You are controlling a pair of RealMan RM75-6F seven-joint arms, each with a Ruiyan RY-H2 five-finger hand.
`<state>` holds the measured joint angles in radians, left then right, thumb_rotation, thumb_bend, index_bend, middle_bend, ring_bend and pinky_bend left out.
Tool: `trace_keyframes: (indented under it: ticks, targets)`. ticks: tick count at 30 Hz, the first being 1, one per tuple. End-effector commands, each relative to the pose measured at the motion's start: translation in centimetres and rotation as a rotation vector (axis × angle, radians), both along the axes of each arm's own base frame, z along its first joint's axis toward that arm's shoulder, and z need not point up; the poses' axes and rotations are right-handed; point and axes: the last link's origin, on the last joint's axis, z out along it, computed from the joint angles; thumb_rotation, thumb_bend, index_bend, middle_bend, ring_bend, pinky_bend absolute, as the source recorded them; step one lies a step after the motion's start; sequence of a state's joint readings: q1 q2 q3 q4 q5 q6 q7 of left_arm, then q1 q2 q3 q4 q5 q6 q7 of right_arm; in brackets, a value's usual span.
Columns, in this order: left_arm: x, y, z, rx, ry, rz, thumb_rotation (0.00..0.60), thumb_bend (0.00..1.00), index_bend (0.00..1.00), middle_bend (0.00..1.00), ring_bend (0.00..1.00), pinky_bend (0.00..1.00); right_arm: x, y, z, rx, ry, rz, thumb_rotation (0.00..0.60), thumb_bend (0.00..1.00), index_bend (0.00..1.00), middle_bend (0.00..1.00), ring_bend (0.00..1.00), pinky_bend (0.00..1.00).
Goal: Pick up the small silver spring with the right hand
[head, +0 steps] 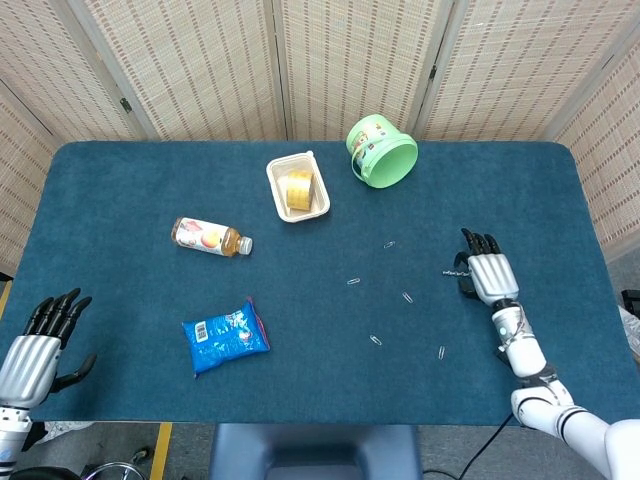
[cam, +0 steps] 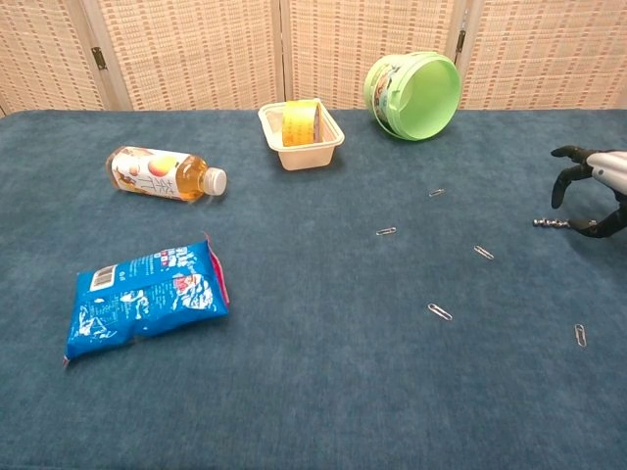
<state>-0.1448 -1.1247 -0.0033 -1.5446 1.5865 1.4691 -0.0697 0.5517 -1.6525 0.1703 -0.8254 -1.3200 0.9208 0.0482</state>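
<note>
Your small silver spring (cam: 551, 223) lies flat on the blue bench (head: 120, 200), right under your right hand (head: 487, 272). It looks tiny, light and bendy, so it may roll or slip. Pinch it near the middle. Your fingers (cam: 560, 186) curl apart over it, holding nothing.

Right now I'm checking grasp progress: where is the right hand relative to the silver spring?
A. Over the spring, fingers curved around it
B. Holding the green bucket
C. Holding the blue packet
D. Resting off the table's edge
A: the right hand arches over the silver spring, which lies on the table.
</note>
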Motion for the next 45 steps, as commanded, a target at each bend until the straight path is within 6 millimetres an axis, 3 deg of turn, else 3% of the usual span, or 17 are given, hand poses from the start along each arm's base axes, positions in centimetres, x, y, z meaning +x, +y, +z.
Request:
trace_keyframes:
  ticks: [1, 9, 33, 45]
  targets:
    - [0.0, 0.0, 0.0, 0.0, 0.0, -0.001, 0.6, 0.4, 0.0, 0.0, 0.02, 0.0, 0.2, -0.3, -0.4, 0.0, 0.007, 0.003, 0.6, 0.45, 0.4, 0.0, 0.0, 0.0]
    - [0.1, -0.2, 0.1, -0.009, -0.01, -0.011, 0.6, 0.4, 0.0, 0.0, 0.02, 0.0, 0.4, -0.5, -1.4, 0.023, 0.041, 0.008, 0.6, 0.45, 0.4, 0.0, 0.0, 0.0]
    - [0.0, -0.2, 0.1, -0.011, -0.001, -0.015, 0.6, 0.4, 0.0, 0.0, 0.02, 0.0, 0.9, -0.7, -2.0, 0.04, 0.087, 0.029, 0.6, 0.45, 0.37, 0.0, 0.0, 0.0]
    - [0.0, -0.2, 0.1, -0.014, 0.0, -0.013, 0.6, 0.4, 0.0, 0.0, 0.02, 0.0, 1.0, -0.9, -2.4, 0.026, 0.097, 0.039, 0.6, 0.45, 0.51, 0.0, 0.0, 0.0]
